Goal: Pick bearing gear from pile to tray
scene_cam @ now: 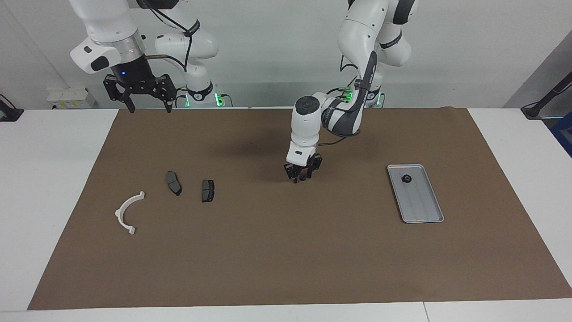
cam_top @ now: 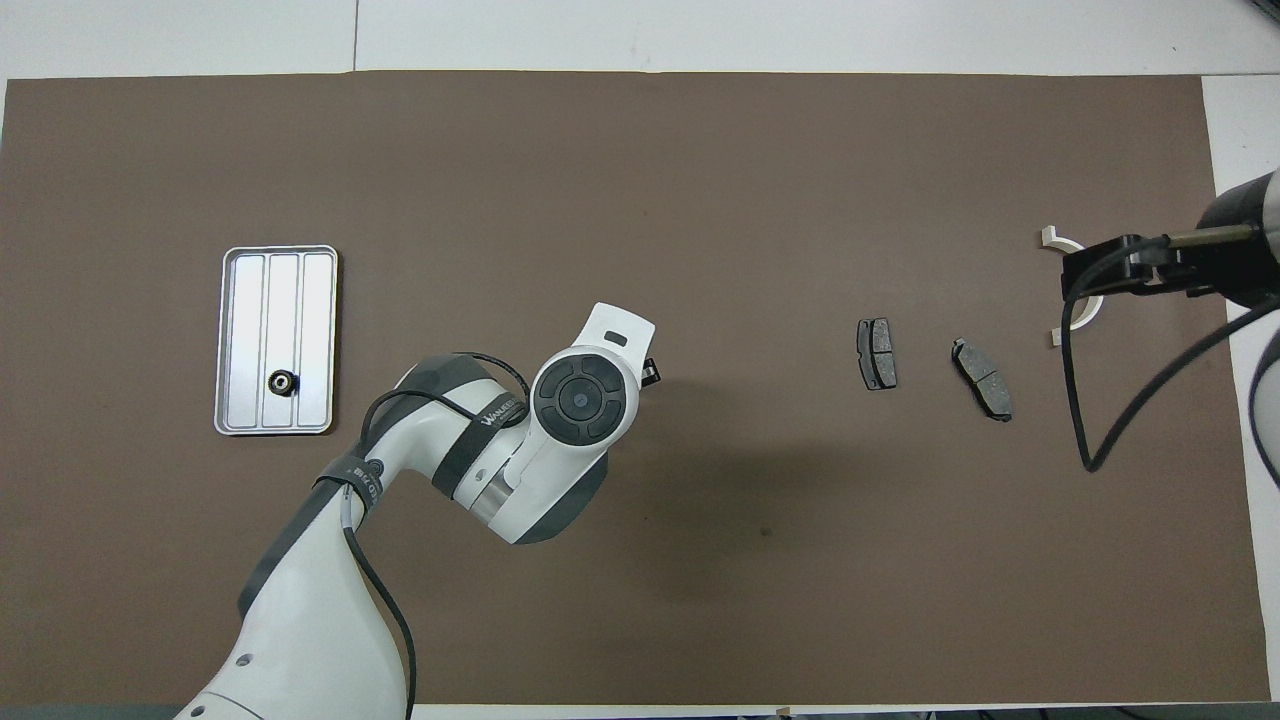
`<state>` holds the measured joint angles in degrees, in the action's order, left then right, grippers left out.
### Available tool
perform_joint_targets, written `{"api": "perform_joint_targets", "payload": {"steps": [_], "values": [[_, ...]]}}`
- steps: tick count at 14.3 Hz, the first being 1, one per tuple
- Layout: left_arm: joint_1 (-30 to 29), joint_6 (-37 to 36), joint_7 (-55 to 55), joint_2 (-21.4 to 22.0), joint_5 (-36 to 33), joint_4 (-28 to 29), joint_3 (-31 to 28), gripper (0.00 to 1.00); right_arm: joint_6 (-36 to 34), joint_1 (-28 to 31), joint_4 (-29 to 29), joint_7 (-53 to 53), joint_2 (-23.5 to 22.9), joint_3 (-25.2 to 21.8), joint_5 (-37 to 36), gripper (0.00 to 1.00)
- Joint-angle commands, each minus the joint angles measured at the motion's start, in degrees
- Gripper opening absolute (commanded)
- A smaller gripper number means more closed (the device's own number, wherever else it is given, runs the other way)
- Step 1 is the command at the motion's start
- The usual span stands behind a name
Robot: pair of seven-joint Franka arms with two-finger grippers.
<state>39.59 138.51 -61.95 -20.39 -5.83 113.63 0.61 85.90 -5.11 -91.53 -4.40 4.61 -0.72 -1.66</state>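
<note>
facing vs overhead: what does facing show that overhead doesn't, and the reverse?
Facing only: the left gripper fingertips down at the brown mat, a small dark part between them; the right gripper raised and open, waiting.

Overhead only: the tray's three lengthwise panels; the left arm's wrist hides its own fingertips here.

Both: the tray holding one small black ring, two brake pads, and the white half-ring bracket.
</note>
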Motion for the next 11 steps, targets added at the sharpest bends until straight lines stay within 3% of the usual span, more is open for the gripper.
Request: {"api": "perform_joint_targets", "payload": {"steps": [1, 3, 5, 9, 11], "values": [[0.23, -0.43, -1.24, -0.44, -1.2, -0.33, -0.69, 0.0, 0.06, -0.26, -3.74, 0.8, 1.36, -0.68, 0.78, 1.0], [-2.22, -6.55, 1.64, -0.79, -3.99, -5.92, -0.96, 0.0, 0.14, 0.71, -3.3, 0.8, 0.93, -0.42, 0.69, 1.0], [-7.13, -16.74, 11.62, -0.88, -4.37, -13.83, -0.52, 0.0, -0.03, 0.8, -3.04, 0.8, 0.84, -0.42, 0.78, 1.0], [-21.53, -33.63, 37.81, 2.99, 5.46, -27.2, -1.13, 0.0, -0.12, 0.8, -3.04, 0.8, 0.84, -0.42, 0.78, 1.0], [-29.97, -30.87, 48.89, 2.99, 5.92, -26.19, -1.13, 0.0, -0.03, 0.71, -2.95, 0.71, 0.84, -0.24, 0.96, 1.0]]}}
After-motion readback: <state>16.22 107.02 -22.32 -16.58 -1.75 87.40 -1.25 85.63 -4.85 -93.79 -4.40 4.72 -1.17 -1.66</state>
